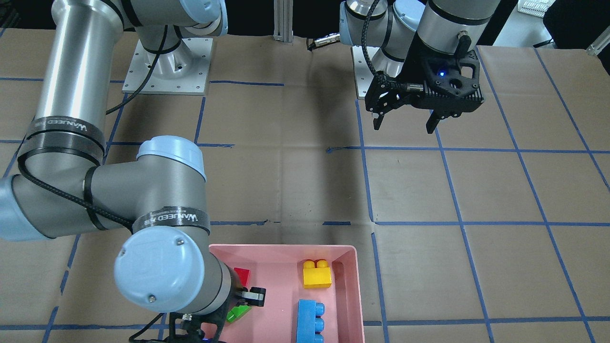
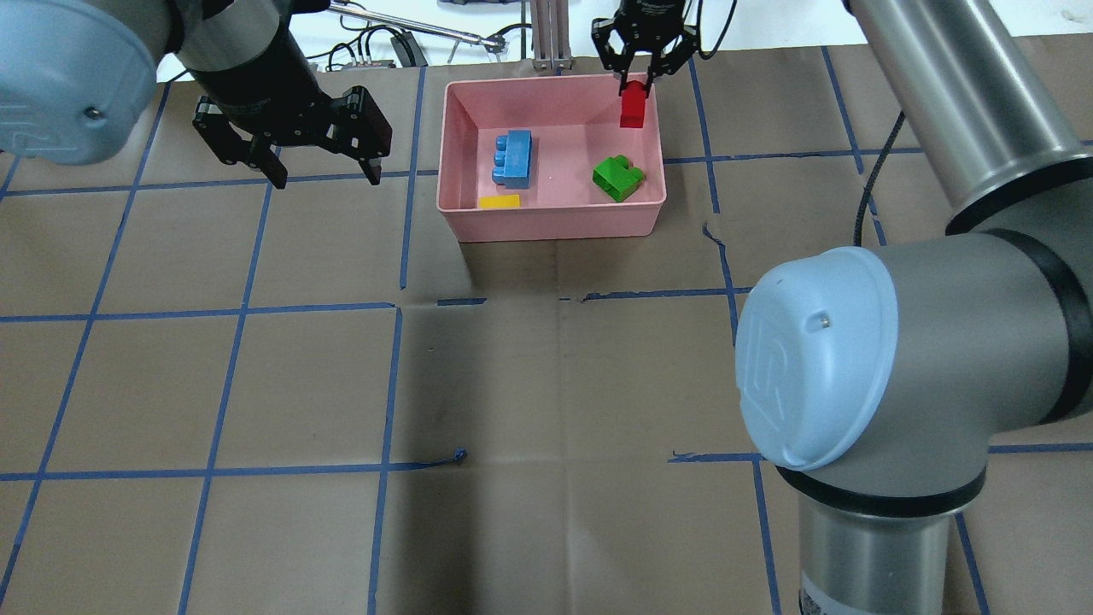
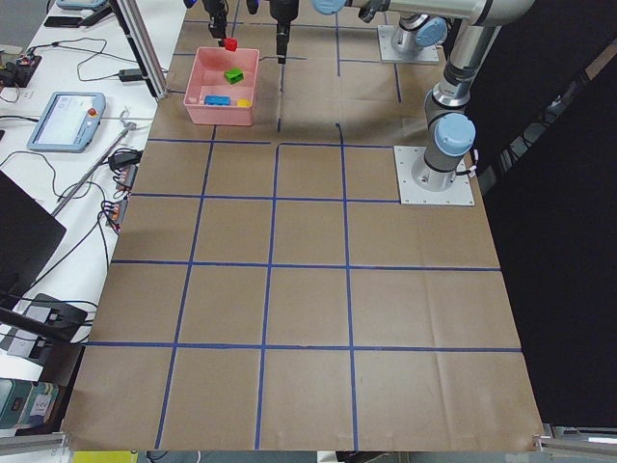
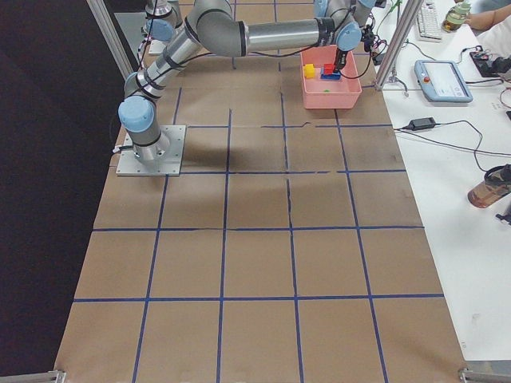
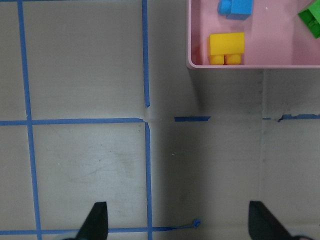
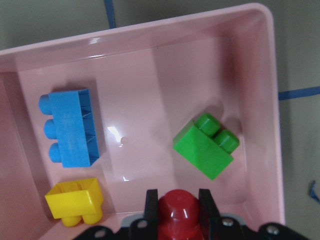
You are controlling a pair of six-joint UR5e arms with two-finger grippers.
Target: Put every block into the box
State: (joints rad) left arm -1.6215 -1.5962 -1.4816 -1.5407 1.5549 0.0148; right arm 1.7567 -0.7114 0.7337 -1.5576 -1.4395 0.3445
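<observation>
The pink box [image 2: 555, 224] stands at the far middle of the table. Inside it lie the blue block [image 2: 515, 159], the yellow block [image 2: 499, 202] and the green block [image 2: 619, 178]. My right gripper [image 2: 634, 85] is shut on the red block [image 2: 633, 107] and holds it above the box's far right corner. In the right wrist view the red block [image 6: 179, 215] sits between the fingers [image 6: 150, 205], above the box floor, with the green block [image 6: 205, 147] below. My left gripper [image 2: 325, 178] is open and empty, above the table to the left of the box.
The table is brown paper with a blue tape grid [image 2: 397, 307]. An aluminium post [image 2: 546, 34] stands just behind the box. The right arm's large elbow [image 2: 854, 359] hangs over the near right of the table.
</observation>
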